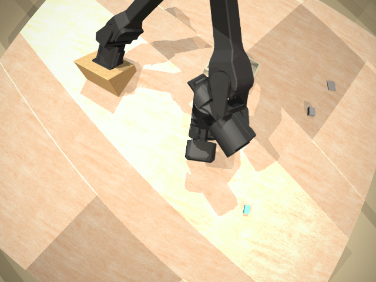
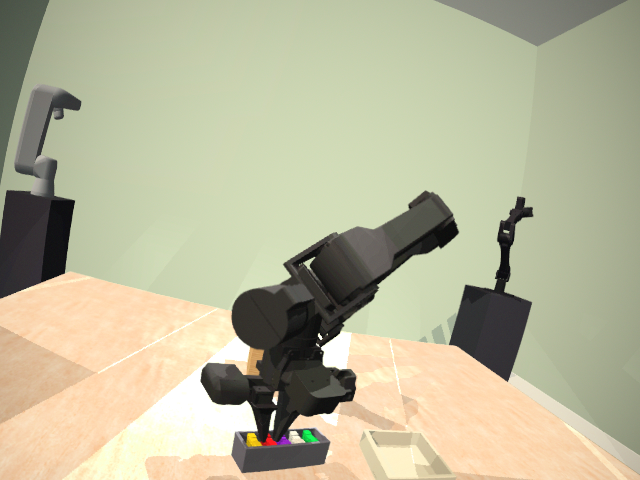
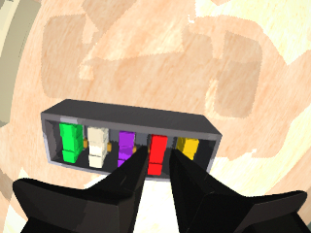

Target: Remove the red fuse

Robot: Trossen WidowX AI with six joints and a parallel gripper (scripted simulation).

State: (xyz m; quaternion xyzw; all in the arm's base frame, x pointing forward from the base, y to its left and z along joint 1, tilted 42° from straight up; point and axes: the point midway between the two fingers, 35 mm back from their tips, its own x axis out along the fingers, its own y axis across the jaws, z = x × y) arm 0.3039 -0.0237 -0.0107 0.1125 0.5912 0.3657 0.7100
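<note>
The robot's got its pincer down at the fuse block, tips pointing straight down. In the wrist view the 2 fingers sit either side of the red fuse, which is in its slot, 4th along in the row of 5, with the purple fuse on 1 side and the yellow fuse on the other. The pincer looks only narrowly spread, a slim gap just wider than the fuse, and it isn't pinching anything yet as far as can be judged. Whether the tips already touch the red one can't be told from these angles.

What could go sideways from here:
- Those fingers are fat compared to the gaps. The one on the purple side looks right up against purple, so any drift along the row clips a neighbour.
- Dropping lower risks the tips hitting the block's rim or floor.
- If it squeezes too high on the fuse, the grip may slip partway up and the fuse drops back or lands on the others.
- Pulling at a tilt rather than straight up could drag the fuse against the slot wall.

The tray sits just beside the block on the worktop, so the carry should be short, provided it clears the white and green fuses on the way.
</note>
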